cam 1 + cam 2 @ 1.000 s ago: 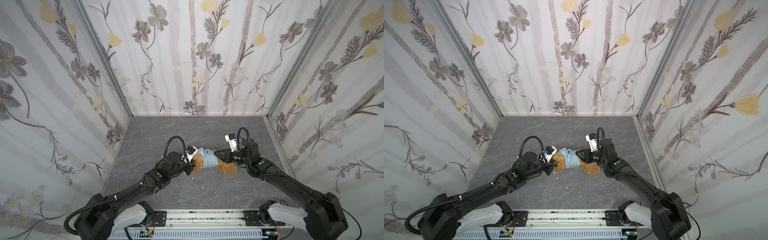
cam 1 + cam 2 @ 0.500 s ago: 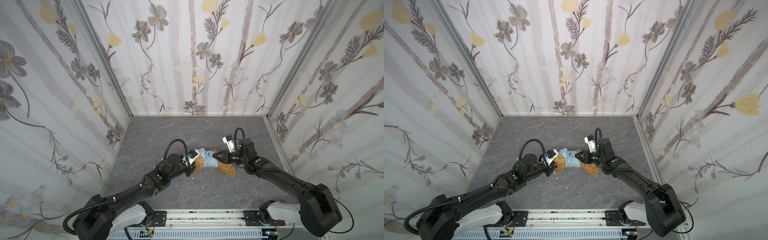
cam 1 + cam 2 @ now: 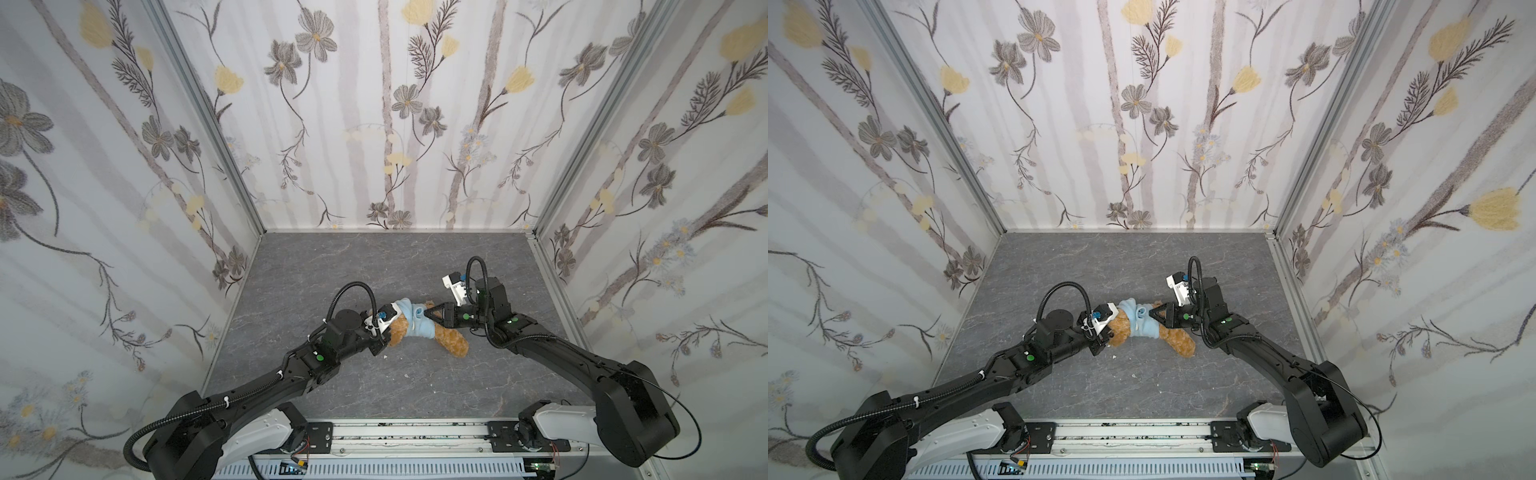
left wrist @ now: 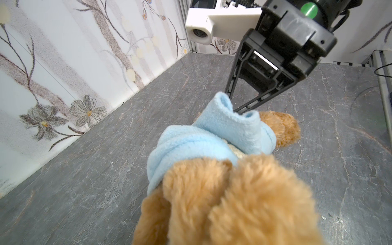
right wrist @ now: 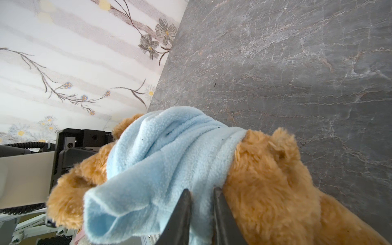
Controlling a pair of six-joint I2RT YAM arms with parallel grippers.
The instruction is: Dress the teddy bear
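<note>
The teddy bear (image 3: 452, 341) (image 3: 1178, 340) is held up above mid-table, golden-brown and fluffy. A light-blue fleece top (image 3: 417, 323) (image 3: 1143, 321) is bunched round its trunk. My left gripper (image 3: 388, 336) (image 3: 1106, 332) is shut on the bear's left end. In the left wrist view, fur (image 4: 233, 201) hides its jaws. My right gripper (image 3: 427, 312) (image 3: 1153, 313) reaches in from the right. In the right wrist view its fingers (image 5: 201, 197) are closing on a fold of the top (image 5: 159, 159) beside the bear's fur (image 5: 275, 180). The left wrist view shows its tips (image 4: 235, 110) buried in the fleece (image 4: 201, 144).
The grey marbled table (image 3: 374, 266) is walled in by flowered panels at the left, back and right. A metal rail (image 3: 415, 436) with both arm bases runs along the front edge. A few small white crumbs (image 3: 384, 356) lie just in front of the bear.
My right gripper has moved down a little, and its jaws are closing on the blue top. The left gripper keeps its hold, and the bear has barely shifted.
</note>
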